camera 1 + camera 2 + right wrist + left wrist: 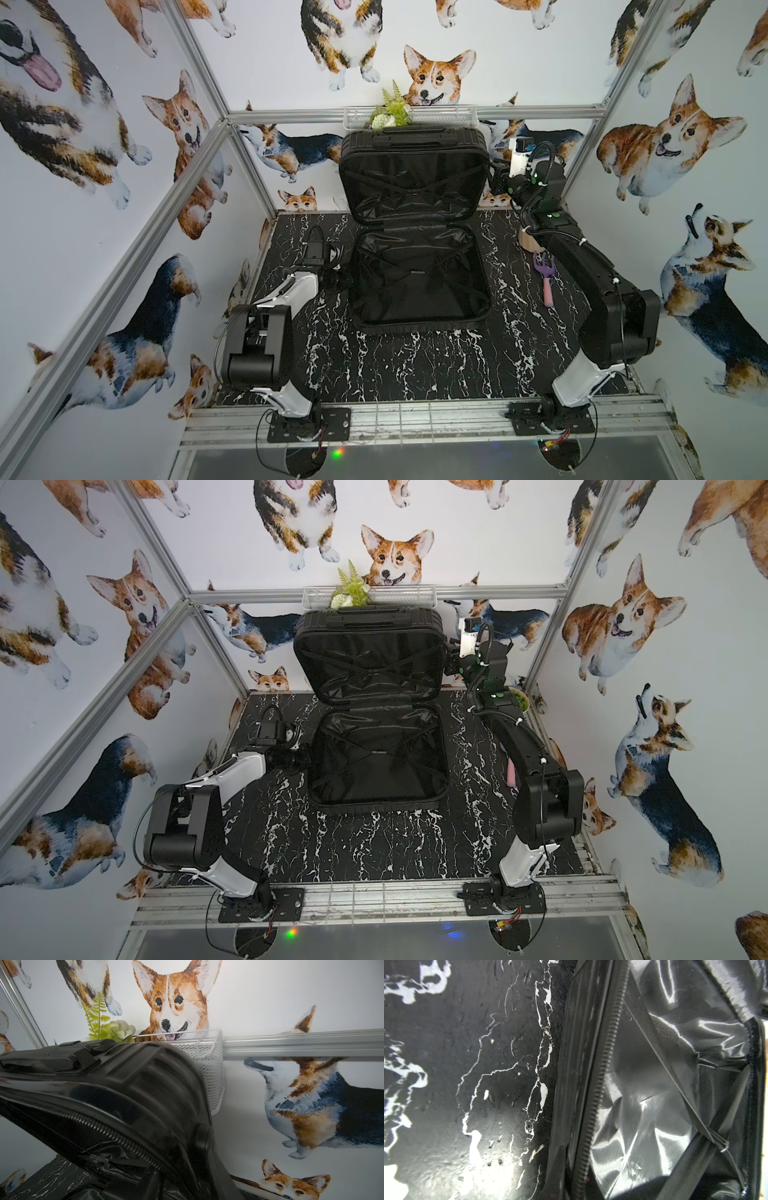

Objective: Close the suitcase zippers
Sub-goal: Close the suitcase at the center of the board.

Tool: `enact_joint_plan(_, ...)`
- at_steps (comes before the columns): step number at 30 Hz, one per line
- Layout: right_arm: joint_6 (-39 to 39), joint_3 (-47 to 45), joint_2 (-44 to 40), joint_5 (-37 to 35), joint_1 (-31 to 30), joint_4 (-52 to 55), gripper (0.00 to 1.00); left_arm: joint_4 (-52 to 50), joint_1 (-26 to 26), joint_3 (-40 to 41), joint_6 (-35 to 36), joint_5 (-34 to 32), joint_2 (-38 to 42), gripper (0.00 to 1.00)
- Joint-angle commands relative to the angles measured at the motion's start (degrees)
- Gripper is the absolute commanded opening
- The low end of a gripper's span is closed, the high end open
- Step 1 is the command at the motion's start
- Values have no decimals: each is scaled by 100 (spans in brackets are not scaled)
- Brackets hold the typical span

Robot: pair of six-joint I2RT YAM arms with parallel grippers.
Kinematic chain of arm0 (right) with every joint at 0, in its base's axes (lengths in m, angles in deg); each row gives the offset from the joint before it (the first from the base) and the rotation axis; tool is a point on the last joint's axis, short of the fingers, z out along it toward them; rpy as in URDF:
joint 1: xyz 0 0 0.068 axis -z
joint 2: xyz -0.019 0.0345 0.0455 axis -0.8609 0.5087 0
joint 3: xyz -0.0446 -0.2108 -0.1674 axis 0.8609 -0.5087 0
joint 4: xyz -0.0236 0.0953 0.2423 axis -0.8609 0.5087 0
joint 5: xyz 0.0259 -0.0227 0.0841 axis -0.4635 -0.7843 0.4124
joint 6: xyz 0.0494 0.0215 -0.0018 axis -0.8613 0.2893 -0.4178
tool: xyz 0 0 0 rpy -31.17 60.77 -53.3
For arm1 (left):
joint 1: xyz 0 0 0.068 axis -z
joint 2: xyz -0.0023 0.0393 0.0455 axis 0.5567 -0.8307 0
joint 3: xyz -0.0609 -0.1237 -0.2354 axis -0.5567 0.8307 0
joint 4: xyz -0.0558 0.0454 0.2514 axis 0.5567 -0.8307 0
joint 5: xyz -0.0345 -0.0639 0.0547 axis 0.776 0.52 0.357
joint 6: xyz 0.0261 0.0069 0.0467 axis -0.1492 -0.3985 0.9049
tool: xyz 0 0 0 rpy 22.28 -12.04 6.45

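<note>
Suitcase (415, 282) black, open, one half upright | left claw (340, 280) clenched | right claw (495, 176) unclear

suitcase (415, 282): centre of table (395, 365) (its far half upright) | toy fork (547, 286): right of it

Left jaws shut; right jaws raised, state unclear.

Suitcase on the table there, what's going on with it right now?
The black suitcase lies wide open on the marbled table, with one half flat and the other standing up at the back. The left gripper is shut at the flat half's left rim, and the right gripper is at the upright half's right edge. Whether either holds anything cannot be seen. The zippers are not closed.
</note>
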Motion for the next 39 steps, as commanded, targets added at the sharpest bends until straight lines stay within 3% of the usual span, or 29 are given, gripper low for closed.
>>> enact_joint_plan(1,213,80,68,121,-20,50,24,-97,9,-50,-209,284,-78,4)
enact_joint_plan(10,325,-429,-293,480,-38,-1,0,-80,8,-88,-231,365,-56,4)
enact_joint_plan(20,-200,-1575,-1238,443,-55,0,0,-282,8,-368,-92,300,24,10)
enact_joint_plan(25,-570,-2552,-1990,140,-105,-95,0,-578,3,-609,30,205,132,19)
enact_joint_plan(33,-951,-3899,-2896,-538,-224,-88,0,-970,4,-714,266,-340,753,36)
enact_joint_plan(39,-1301,-4711,-3392,-848,-297,-81,0,-1263,5,-596,421,-994,1158,39)
